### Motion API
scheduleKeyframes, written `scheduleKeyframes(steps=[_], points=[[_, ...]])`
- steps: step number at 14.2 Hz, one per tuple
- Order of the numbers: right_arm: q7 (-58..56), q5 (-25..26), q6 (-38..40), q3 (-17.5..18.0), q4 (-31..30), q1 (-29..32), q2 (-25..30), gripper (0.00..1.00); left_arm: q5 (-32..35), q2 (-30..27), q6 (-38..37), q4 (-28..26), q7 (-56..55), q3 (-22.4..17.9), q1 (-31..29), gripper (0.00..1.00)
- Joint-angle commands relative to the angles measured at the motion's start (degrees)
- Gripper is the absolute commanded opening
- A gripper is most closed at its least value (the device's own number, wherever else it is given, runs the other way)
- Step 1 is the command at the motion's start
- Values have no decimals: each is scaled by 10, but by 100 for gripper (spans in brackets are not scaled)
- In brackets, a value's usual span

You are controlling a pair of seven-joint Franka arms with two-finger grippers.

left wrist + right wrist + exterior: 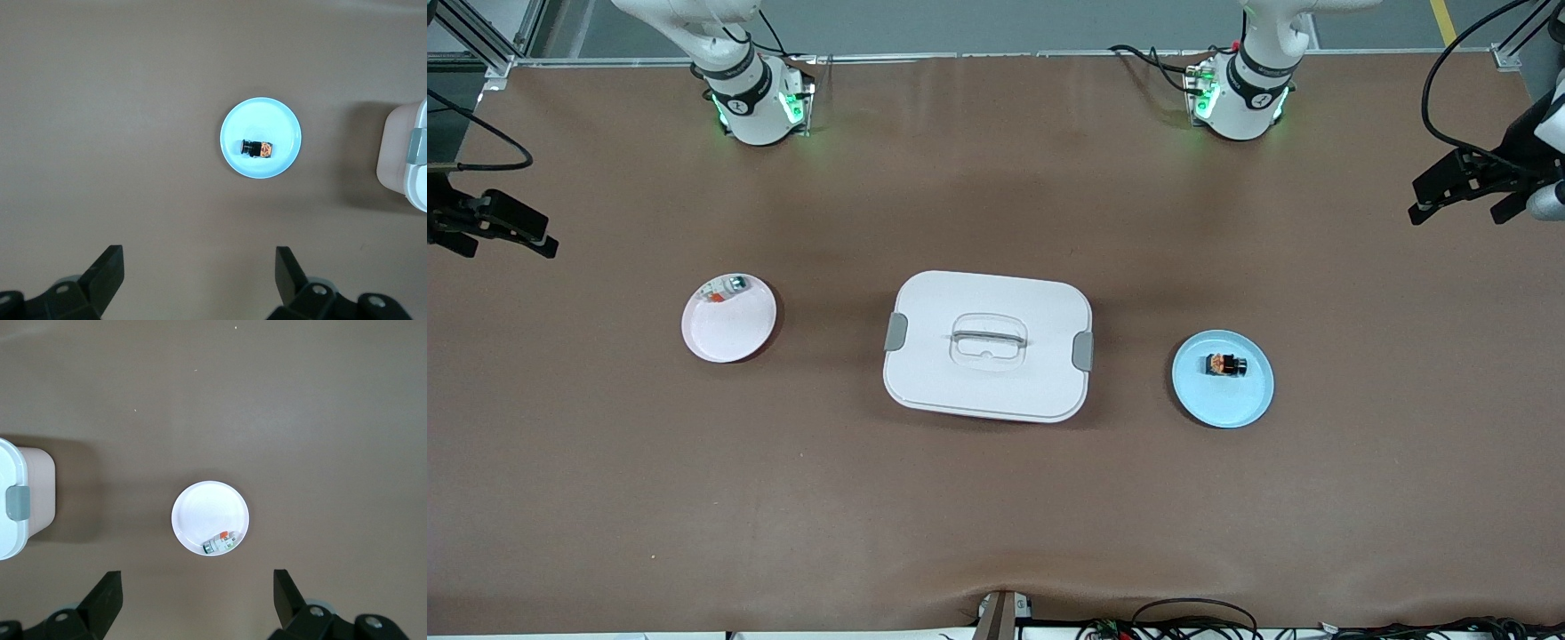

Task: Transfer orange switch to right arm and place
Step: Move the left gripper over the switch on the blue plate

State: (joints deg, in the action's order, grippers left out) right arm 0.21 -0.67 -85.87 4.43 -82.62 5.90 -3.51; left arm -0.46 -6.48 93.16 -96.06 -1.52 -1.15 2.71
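You see the blocky orange switch on a smooth round blue plate, at three o'clock from the glossy white lidded box. Both the left gripper and right gripper hang released and empty above the matte brown table.

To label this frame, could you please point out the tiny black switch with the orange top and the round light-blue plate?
orange switch (1225,364), front view, its middle.
light-blue plate (1232,404), front view, bare surface near rim.
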Motion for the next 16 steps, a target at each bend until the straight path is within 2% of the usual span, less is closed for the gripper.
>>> scheduleKeyframes(steps=[1, 8, 9, 16], points=[[1, 6, 2, 8, -7, 10, 11, 100, -3, 7, -13, 16, 3, -3, 4, 100], [1, 2, 4, 9, -8, 10, 10, 100, -8, 16, -16, 9, -17, -3, 2, 100], [0, 2, 4, 9, -7, 10, 10, 100, -8, 17, -34, 8, -20, -3, 4, 100], [-4, 3, 4, 8, -4, 11, 8, 100, -9, 66, -20, -6, -24, 14, 9, 100]])
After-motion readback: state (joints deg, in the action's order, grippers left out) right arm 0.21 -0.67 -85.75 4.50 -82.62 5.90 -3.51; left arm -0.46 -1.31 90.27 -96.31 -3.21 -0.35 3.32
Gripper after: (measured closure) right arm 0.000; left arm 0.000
